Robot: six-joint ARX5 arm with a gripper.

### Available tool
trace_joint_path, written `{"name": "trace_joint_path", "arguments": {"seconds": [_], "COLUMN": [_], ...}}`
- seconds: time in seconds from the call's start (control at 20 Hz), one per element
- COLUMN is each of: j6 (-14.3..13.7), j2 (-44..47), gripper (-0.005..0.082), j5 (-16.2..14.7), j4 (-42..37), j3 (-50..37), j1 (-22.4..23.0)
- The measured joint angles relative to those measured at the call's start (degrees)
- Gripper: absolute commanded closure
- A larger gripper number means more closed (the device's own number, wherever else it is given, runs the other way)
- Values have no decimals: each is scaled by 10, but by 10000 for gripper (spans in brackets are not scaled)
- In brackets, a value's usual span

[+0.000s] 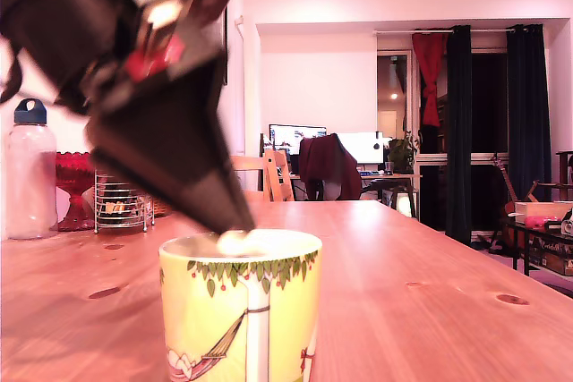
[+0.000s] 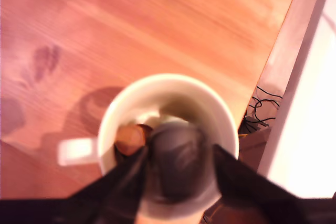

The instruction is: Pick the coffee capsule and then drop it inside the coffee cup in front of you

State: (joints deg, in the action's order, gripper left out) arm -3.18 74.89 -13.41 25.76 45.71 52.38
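Table (image 1: 430,292): wood, carries everything. Cup (image 1: 242,310) stands on it near the front edge, upright, handle visible in the wrist view only.

Arm and hand (image 1: 235,221): blurred, so likely moving. Hand comes in from the ext. view's left and slopes down to the cup; tip sits at the rim, right over the mouth. In the wrist view the hand (image 2: 178,153) is centred over the cup (image 2: 168,85) opening w/ both fingers (image 2: 123,182) spread to either side.

Capsule (image 2: 178,163): dark grey rounded body between the fingers, at or just inside the cup mouth. Fingers look to be flanking it, but w/ the blur I can't tell if they grip it or have let go. In the ext. view only a pale blob shows at the hand tip by the rim, too blurred to name.

Small brownish thing (image 2: 129,136) lies inside the cup, beside the capsule; can't ID it.

Progress, as a judgement: pick done, carry done, hand is positioned over the cup. Left: release (if not already happening), capsule settling to the cup bottom, hand lifting clear w/o knocking the rim.

Behind the cup, ext. view's left: bottle (image 1: 29,172), wire rack (image 1: 123,203). Not involved.
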Motion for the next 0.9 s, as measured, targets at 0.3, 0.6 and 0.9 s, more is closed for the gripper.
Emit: {"name": "trace_joint_path", "arguments": {"seconds": [0.3,0.6,0.9], "j6": [0,0,0], "j2": [0,0,0], "gripper": [10,694,781], "j5": [0,0,19], "j4": [17,32,23], "j3": [3,21,26], "j1": [0,0,-4]}}
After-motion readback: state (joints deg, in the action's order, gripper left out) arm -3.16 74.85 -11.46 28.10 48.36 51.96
